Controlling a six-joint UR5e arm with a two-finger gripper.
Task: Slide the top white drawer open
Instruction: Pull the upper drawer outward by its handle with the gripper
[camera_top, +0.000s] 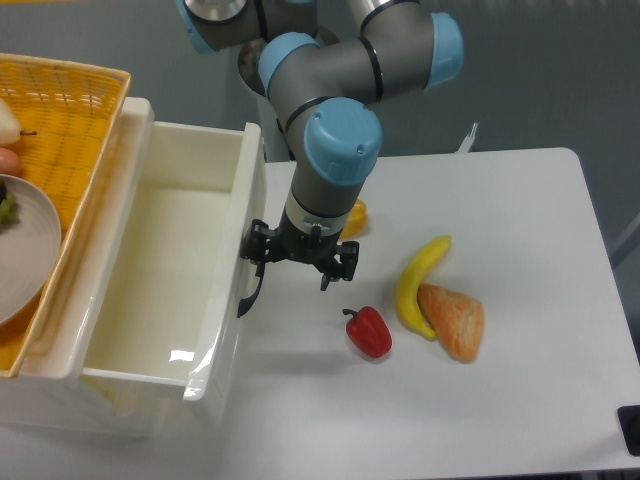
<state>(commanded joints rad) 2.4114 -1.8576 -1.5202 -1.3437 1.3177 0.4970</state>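
Observation:
The top white drawer (165, 285) stands pulled well out to the right, its deep tray showing nothing inside. The black curved handle (248, 293) hangs on the drawer's glossy front panel (228, 330). My gripper (298, 272) points down just right of that panel, its jaws spread wide and open. The left finger (258, 250) sits right at the handle's upper end; the right finger (338, 266) hangs over the bare table. I cannot tell whether the left finger touches the handle.
A yellow wicker basket (75, 130) holding a plate (25, 255) sits atop the cabinet at left. On the table are a red pepper (368, 332), a banana (421, 278), a bread piece (453, 320) and a yellow pepper (355, 214) partly behind the arm.

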